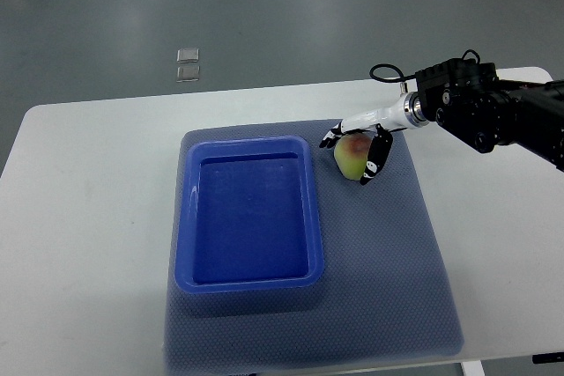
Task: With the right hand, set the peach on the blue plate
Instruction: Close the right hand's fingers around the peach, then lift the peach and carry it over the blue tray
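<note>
Looking down at the white table (88, 182), I am seeing the grey mat (414, 270) spread over its middle, and on the mat's left half the blue plate (187, 217), a deep rectangular tray with its long axis running away from me. Its floor is lying bare, so nothing is placed yet. My right arm (493, 112) is coming in from the right edge, and my right hand (357, 151) is sitting at the peach (351, 158), which is resting on the mat just beside the plate's far right corner, outside the rim and apart from it. My fingers are curling down around the fruit, one dark-tipped finger (328, 139) reaching over its far-left side and others dropping along its right side, though I cannot tell how firmly they are pressing, if at all. The peach is looking roundish, pale green with a red blush facing up; I cannot tell where its stem end is pointing, and it is showing no clear long axis. By my reckoning the task is sitting at its early part: the grasp is being made, while the lift, the carry leftward over the rim, and the release onto the plate are all waiting. My left arm is not showing.
</note>
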You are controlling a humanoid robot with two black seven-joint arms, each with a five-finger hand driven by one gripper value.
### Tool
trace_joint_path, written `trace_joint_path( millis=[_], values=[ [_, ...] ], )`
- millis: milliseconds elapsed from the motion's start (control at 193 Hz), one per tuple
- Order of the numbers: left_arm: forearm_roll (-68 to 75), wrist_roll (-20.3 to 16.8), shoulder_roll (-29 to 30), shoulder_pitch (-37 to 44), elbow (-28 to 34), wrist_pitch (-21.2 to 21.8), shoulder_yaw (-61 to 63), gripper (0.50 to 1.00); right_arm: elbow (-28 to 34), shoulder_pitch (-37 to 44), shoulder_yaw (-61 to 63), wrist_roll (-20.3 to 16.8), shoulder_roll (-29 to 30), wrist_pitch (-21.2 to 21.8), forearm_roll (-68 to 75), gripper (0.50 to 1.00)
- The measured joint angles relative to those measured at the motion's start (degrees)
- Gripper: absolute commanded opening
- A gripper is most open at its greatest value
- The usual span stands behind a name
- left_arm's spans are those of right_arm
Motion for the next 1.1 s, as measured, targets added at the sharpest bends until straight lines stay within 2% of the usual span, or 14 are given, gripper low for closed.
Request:
trace_joint_path(
  millis=[47, 52, 73, 114, 166, 171, 202, 332, 410, 602, 815, 1074, 1079, 1100],
  values=[
    [0.0, 0.0, 0.0, 0.0, 0.0, 0.0, 0.0, 1.0, 0.0, 0.0, 0.0, -0.1, 0.0, -0.6, 0.0, 0.926],
    [0.0, 0.0, 0.0, 0.0, 0.0, 0.0, 0.0, 1.0, 0.0, 0.0, 0.0, -0.1, 0.0, -0.7, -0.1, 0.885],
    [0.0, 0.0, 0.0, 0.0, 0.0, 0.0, 0.0, 1.0, 0.0, -0.1, 0.0, -0.1, 0.0, -1.0, -0.1, 0.868],
    [0.0, 0.0, 0.0, 0.0, 0.0, 0.0, 0.0, 1.0, 0.0, -0.3, -0.1, -0.1, 0.1, -1.5, -0.3, 0.842],
    [0.0, 0.0, 0.0, 0.0, 0.0, 0.0, 0.0, 1.0, 0.0, -0.8, -0.2, -0.1, 0.1, -2.4, -1.0, 0.842],
    [0.0, 0.0, 0.0, 0.0, 0.0, 0.0, 0.0, 1.0, 0.0, -0.9, -0.3, -0.1, 0.1, -2.5, -1.1, 0.801],
    [0.0, 0.0, 0.0, 0.0, 0.0, 0.0, 0.0, 1.0, -0.1, -1.2, -0.3, -0.1, 0.1, -3.0, -1.4, 0.768],
    [0.0, 0.0, 0.0, 0.0, 0.0, 0.0, 0.0, 1.0, -0.1, -2.0, -0.4, 0.2, -0.2, -5.2, -2.4, 0.686],
    [0.0, 0.0, 0.0, 0.0, -0.1, 0.0, 0.1, 1.0, -0.1, -2.1, -0.4, 0.5, -0.3, -5.6, -2.5, 0.662],
    [0.1, 0.0, 0.0, 0.0, -0.1, 0.0, 0.2, 1.0, -0.2, -1.2, 0.5, 0.7, -0.4, -5.6, -2.3, 0.664],
    [0.1, 0.0, 0.0, 0.0, -0.1, 0.0, 0.1, 1.0, -0.2, 3.5, 0.9, 0.9, 0.4, -4.1, -1.4, 0.674],
    [0.1, 0.0, 0.0, 0.0, -0.1, -0.1, 0.1, 1.0, -0.1, 7.4, 5.5, 0.9, 5.7, -3.1, -0.9, 0.69],
    [0.1, 0.0, 0.0, 0.0, -0.1, -0.1, 0.1, 1.0, -0.1, 7.4, 5.5, 0.9, 5.7, -3.1, -0.9, 0.709],
    [0.1, 0.0, 0.0, 0.0, -0.1, -0.1, 0.1, 1.0, -0.1, 7.5, 5.6, 0.8, 5.8, -3.1, -1.0, 0.713]
  ],
)
